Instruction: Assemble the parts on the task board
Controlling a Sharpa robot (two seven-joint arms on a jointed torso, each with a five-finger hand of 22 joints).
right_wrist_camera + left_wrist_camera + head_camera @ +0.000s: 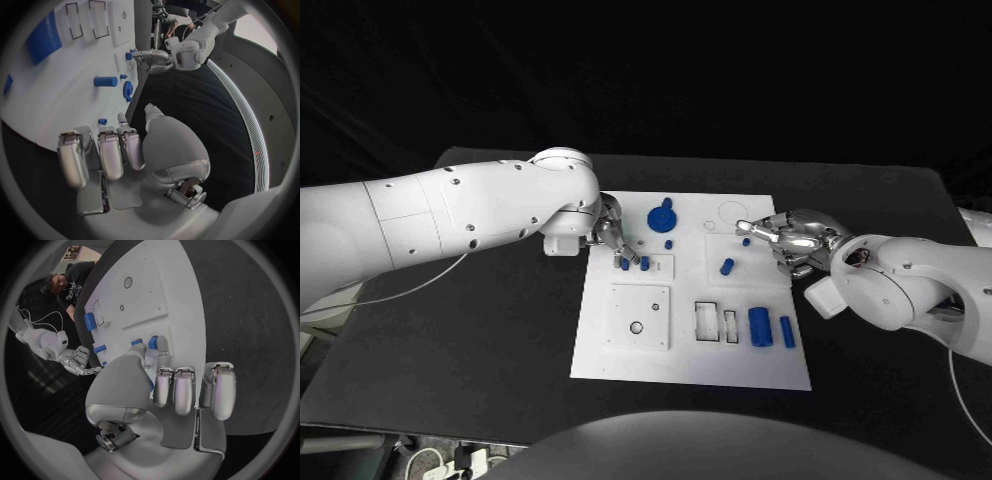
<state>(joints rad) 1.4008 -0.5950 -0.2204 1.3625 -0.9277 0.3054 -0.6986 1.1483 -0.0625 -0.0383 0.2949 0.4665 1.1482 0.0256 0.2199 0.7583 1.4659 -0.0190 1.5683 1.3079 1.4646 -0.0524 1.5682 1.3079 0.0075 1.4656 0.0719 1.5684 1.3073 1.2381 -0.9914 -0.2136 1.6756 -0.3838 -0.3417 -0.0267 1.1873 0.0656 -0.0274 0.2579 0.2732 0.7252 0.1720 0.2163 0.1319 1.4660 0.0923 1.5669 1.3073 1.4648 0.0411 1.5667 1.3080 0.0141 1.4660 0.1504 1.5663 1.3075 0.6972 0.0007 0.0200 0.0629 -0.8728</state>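
On the black table (473, 340) in the head view, we see the white task board (689, 350) with blue parts on it: a round keyed part (661, 215) near its far edge, a small cylinder (727, 267) at mid-board, and two blocks (760, 326) near its right edge. Our left hand (607, 238) hangs over the board's left edge, fingertips by two small pegs (635, 264); whether it pinches one we cannot tell. Our right hand (788, 242) hovers over the board's right side, fingers loosely curled.

From the left wrist, the left hand (178, 390) shows fingers side by side, bent, with pegs (152, 342) just past the fingertips on the board (156, 295).

From the right wrist, the right hand (119, 150) holds nothing, fingers close together above the board (56, 90), with the cylinder (105, 81) lying well beyond them.
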